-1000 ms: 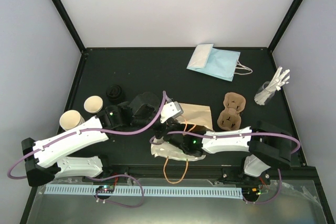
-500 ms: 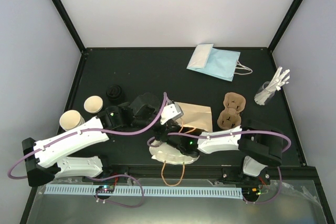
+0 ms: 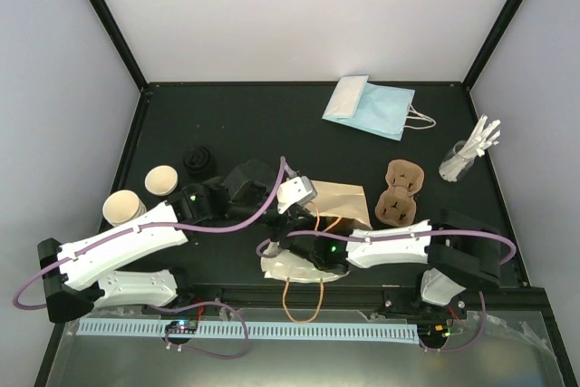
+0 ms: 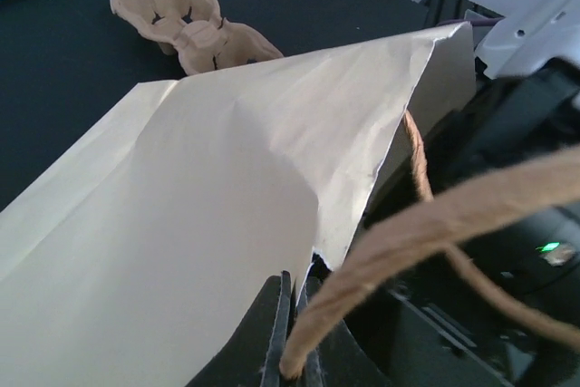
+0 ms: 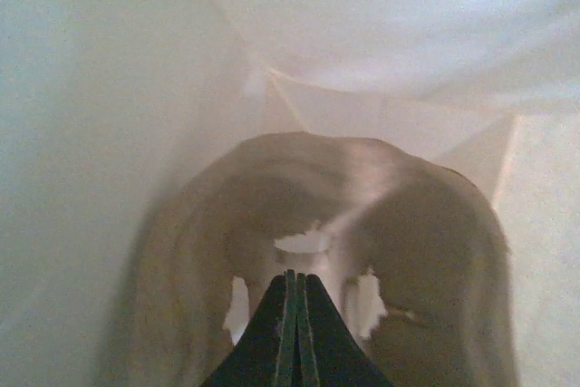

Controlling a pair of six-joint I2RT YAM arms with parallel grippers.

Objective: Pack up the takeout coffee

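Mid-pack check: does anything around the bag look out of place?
Yes. The tan bag stands upright, and one rope handle dangles past the near edge of the table. The black-lidded coffee sits outside, off to the left, while a pulp carrier is inside the bag.

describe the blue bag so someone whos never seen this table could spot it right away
Start from the black table and look along its far edge, right of centre, close to the back wall. A pale blue paper bag lies flat there, with thin white cord handles at its right end. It is the only blue thing on the table; the tan bag sits much nearer the front.
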